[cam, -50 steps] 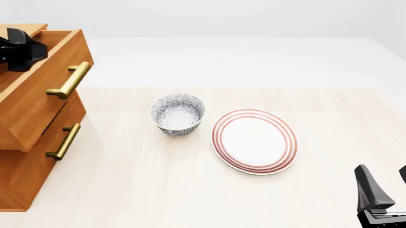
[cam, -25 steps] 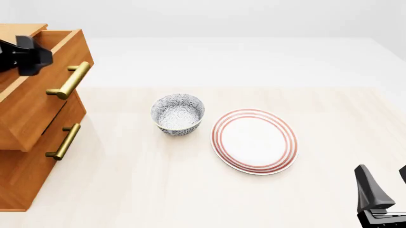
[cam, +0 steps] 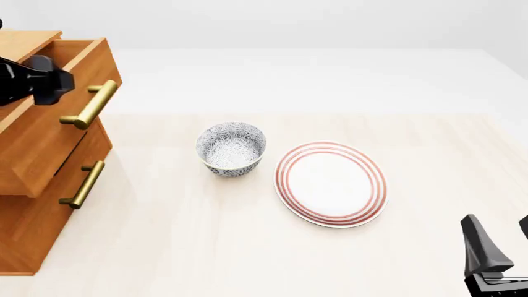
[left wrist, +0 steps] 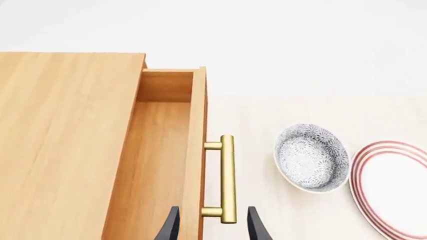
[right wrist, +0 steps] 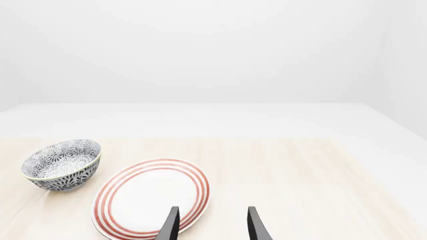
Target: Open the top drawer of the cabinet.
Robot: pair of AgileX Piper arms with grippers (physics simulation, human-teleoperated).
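From the left wrist, the orange-brown wooden cabinet (left wrist: 67, 145) has its deep top drawer (left wrist: 157, 165) pulled out, the brass bar handle (left wrist: 227, 178) lying between the left gripper's (left wrist: 211, 226) spread black fingers without touching them; nothing is held. In the front view that gripper (cam: 37, 80) has crept rightward above the drawer (cam: 49, 124) at the far left since half a second ago. The right wrist shows the right gripper (right wrist: 211, 225) parted and empty to the right of the red-ringed white plate (right wrist: 150, 197), with the blue-patterned bowl (right wrist: 62, 164) to its left. No writing is legible.
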